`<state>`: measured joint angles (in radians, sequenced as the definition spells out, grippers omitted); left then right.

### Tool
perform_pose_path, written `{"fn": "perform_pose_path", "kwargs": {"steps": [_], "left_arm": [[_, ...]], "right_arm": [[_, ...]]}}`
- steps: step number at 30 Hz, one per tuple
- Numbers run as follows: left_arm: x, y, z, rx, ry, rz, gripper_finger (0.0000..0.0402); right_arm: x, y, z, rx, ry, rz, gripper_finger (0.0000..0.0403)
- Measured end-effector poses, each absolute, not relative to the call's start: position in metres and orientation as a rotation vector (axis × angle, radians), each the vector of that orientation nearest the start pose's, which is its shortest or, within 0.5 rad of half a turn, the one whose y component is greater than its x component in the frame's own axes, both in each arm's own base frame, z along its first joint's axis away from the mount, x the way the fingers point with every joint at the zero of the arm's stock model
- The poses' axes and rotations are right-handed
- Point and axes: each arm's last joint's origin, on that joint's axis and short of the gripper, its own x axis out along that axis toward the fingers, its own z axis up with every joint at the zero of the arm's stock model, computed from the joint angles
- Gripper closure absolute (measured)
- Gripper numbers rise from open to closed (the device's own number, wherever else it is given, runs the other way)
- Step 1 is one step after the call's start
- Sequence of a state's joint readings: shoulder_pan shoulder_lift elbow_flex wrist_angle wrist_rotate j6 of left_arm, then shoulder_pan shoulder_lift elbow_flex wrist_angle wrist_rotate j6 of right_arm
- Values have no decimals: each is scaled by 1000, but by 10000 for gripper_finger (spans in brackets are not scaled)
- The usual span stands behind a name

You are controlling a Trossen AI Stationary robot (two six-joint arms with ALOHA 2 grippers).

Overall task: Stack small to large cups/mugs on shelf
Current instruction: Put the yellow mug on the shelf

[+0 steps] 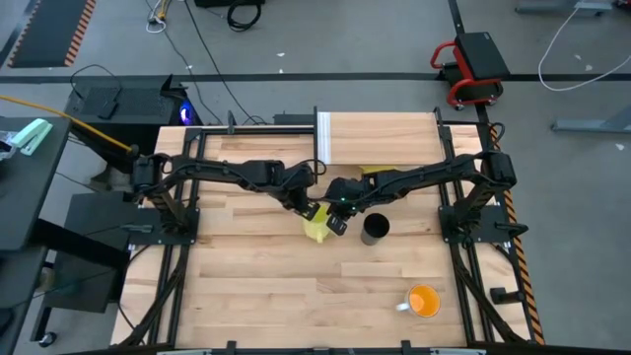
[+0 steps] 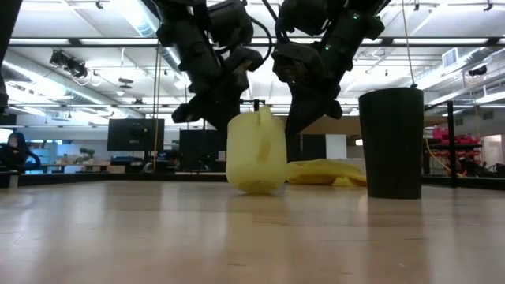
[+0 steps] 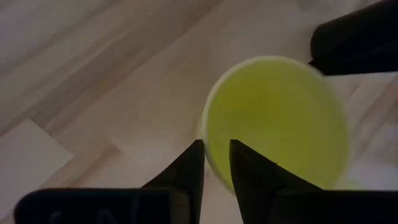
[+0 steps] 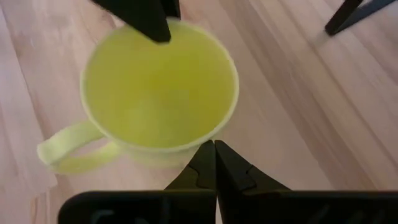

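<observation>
The small yellow mug (image 1: pixel 317 230) stands mouth up at the table's middle, its handle (image 4: pixel 68 149) sticking out sideways. My left gripper (image 3: pixel 216 152) is part open around its rim. My right gripper (image 4: pixel 214 146) is shut, with its tips right at the other side of the mug. The black cup (image 1: pixel 375 229) stands upright on the table just right of the mug. The orange mug (image 1: pixel 424 301) sits near the front right. The shelf (image 1: pixel 360 138), with its whitish end panel (image 1: pixel 323 138), is at the far edge. My left gripper straddles the mug's wall at the rim (image 3: pixel 210 140), one finger inside the mug and one outside. The fingers slant down from the table's left. The mug stays roughly upright; its base is on the table. My right gripper's shut fingertips stand at the mug's outer wall just under the rim (image 4: pixel 199 140), slanting down from the right. I cannot tell whether they touch it.
A flat yellow lump (image 1: pixel 377 174) lies behind the black cup, toward the shelf. The black cup (image 2: pixel 392 142) stands close beside my right gripper. Bare planks stretch across the table's near half and left side.
</observation>
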<state>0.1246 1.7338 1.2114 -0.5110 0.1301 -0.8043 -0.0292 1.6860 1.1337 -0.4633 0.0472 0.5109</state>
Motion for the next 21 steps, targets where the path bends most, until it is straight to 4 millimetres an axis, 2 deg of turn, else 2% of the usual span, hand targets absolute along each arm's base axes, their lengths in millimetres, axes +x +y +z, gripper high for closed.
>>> {"fn": "perform_pose_path", "kwargs": {"steps": [5, 21], "left_arm": [[353, 42, 221, -849, 969, 406, 319], [351, 41, 218, -828, 1001, 414, 318]], "right_arm": [[341, -11, 206, 455, 979, -324, 402], [342, -12, 207, 466, 965, -338, 398]]}}
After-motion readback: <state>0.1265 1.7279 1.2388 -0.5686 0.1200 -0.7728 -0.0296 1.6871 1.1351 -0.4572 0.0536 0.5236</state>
